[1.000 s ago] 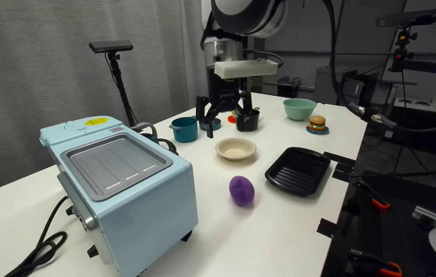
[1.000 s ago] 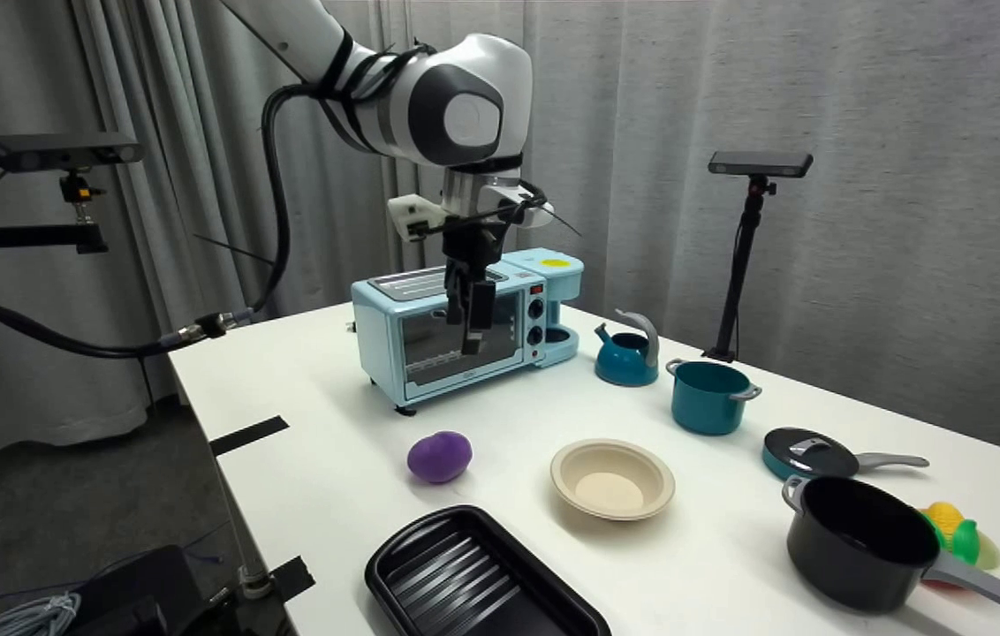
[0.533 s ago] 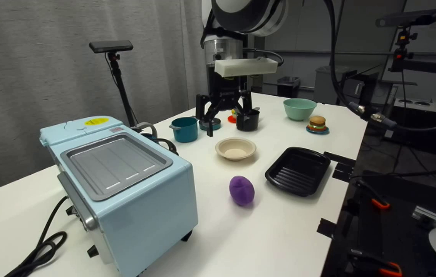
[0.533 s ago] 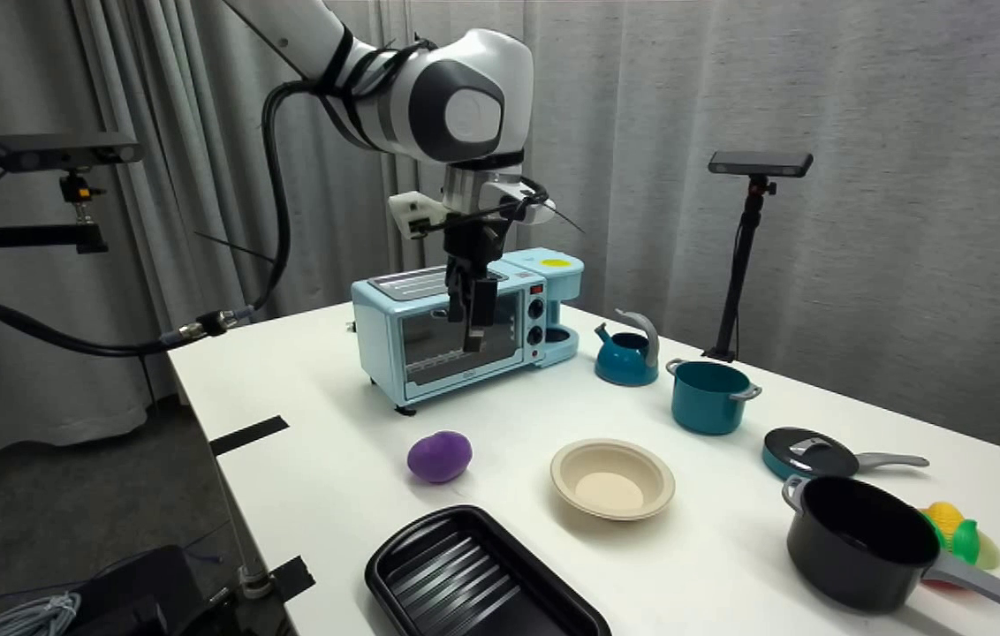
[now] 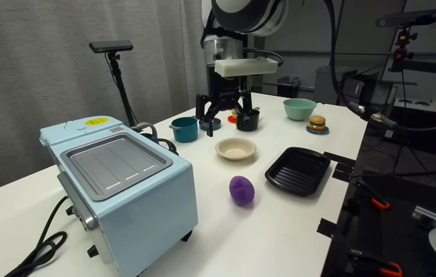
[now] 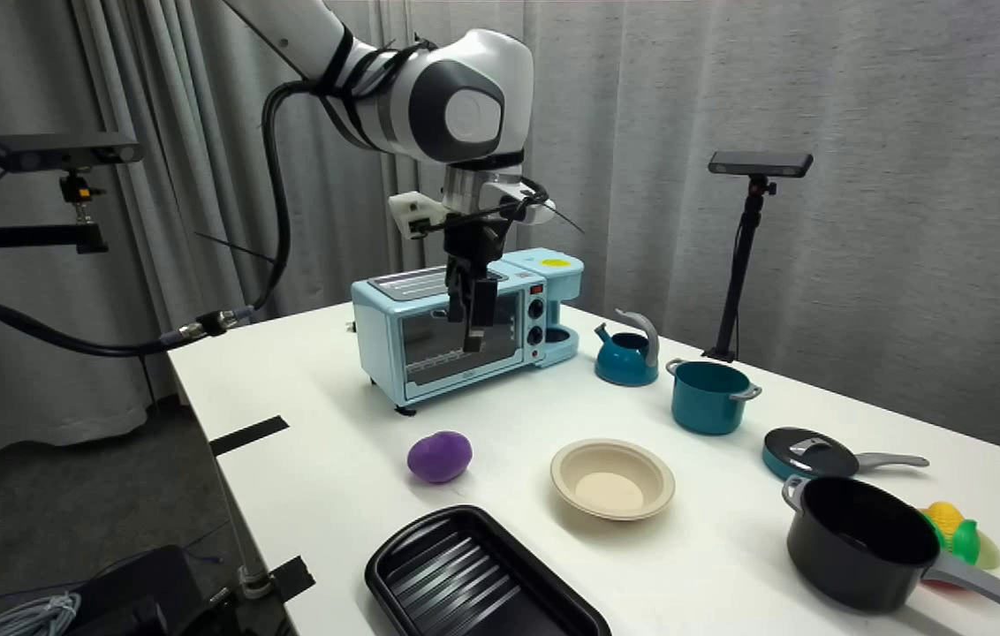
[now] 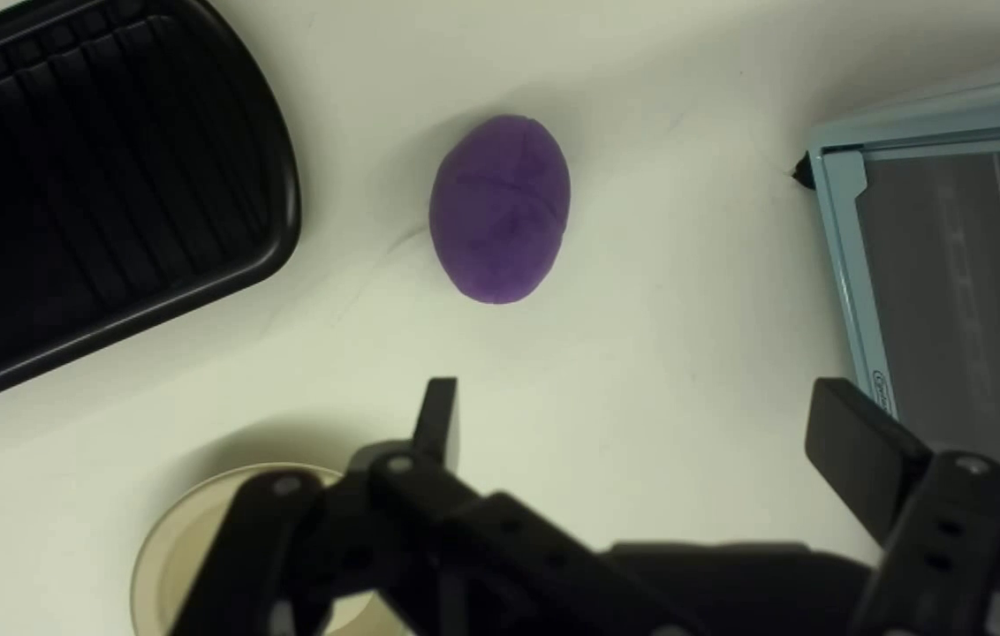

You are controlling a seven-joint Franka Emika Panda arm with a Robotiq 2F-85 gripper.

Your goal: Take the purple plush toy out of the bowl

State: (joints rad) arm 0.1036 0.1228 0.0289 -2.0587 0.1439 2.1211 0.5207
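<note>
The purple plush toy lies directly on the white table, outside the bowl; it shows in both exterior views and in the wrist view. The cream-beige bowl stands beside it with nothing inside, also seen in an exterior view. In the wrist view the bowl is partly hidden behind a finger. My gripper is open and empty, held well above the table. In the wrist view the toy lies ahead of the spread fingertips, and nothing is between them.
A black tray lies near the toy and bowl. A light-blue toaster oven stands on the toy's other side. A teal pot, a kettle, a lidded pan and a black saucepan stand farther along. A mint bowl stands behind.
My gripper rose very slightly between one second and half a second ago and has been still since. The toy and bowl have not moved.
</note>
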